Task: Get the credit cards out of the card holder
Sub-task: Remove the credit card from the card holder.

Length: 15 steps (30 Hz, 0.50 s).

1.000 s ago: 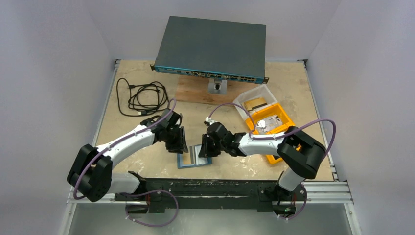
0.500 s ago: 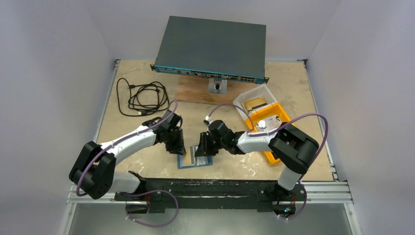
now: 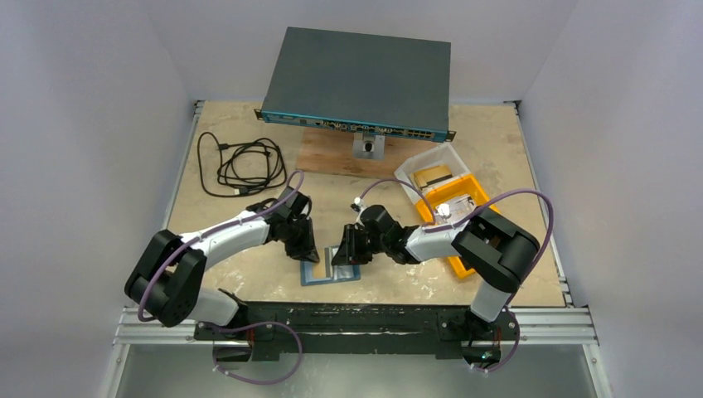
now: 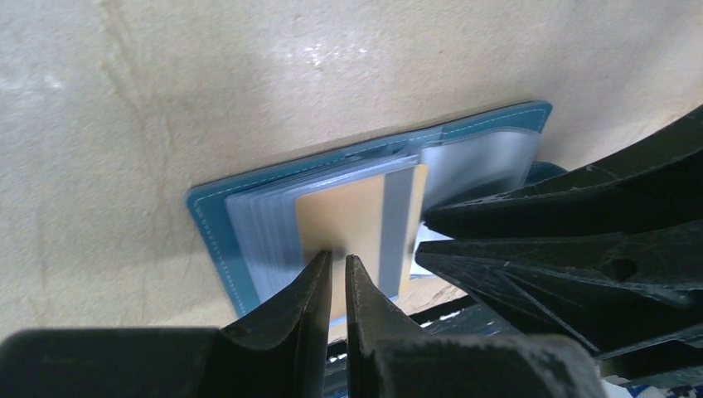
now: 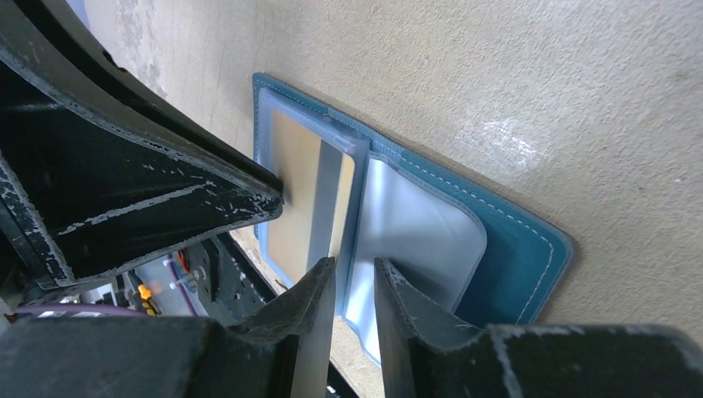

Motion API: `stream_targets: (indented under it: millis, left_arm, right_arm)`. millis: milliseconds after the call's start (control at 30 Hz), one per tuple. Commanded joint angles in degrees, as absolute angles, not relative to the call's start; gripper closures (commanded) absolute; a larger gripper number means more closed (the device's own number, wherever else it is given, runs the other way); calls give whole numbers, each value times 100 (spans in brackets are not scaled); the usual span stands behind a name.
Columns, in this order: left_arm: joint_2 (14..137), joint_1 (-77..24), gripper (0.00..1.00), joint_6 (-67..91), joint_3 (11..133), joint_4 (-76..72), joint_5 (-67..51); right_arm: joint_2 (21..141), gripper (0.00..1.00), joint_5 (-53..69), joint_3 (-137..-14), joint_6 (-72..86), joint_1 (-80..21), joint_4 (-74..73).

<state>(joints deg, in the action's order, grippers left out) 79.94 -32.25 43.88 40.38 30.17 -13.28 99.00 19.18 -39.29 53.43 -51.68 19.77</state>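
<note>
The teal card holder lies open and flat near the table's front edge, its clear sleeves fanned out. One tan credit card with a grey stripe shows in the top sleeve. My left gripper points down on that card's face, its jaws almost together with only a thin slit. My right gripper stands narrowly open at the holder's fold, straddling the edge of the top sleeve. The two grippers nearly touch over the holder.
An orange bin and a clear tub sit behind the right arm. A coiled black cable lies at the back left. A network switch rests on a wooden board at the back. The black front rail runs just below the holder.
The left jaws have closed from clearly apart to a thin slit and come down onto the card. The right jaws have parted a little. The holder has stayed put.
</note>
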Motion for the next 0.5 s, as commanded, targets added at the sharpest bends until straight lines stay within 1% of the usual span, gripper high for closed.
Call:
stream_targets:
  millis: [0, 200, 267, 367, 467]
  left_arm:
    - [8259, -3201, 89, 4523, 3955, 2621, -1457]
    - [8390, -3291, 90, 4637, 3980, 2551, -1481]
    - [8241, -3287, 90, 4650, 3981, 2674, -1386]
    - [7849, -3281, 84, 4569, 4048, 3089, -1070]
    - [7504, -3270, 80, 4480, 4054, 3386, -796]
  right_arm:
    - [9985, 75, 1991, -3751, 5423, -5124, 2162]
    - [10070, 75, 2075, -3751, 5456, -5090, 2293]
    - [10118, 75, 2096, -3761, 5481, -5082, 2339]
    - [10147, 75, 2118, -3742, 5492, -5071, 2363]
    - [10172, 75, 2131, -3720, 5489, -5054, 2393]
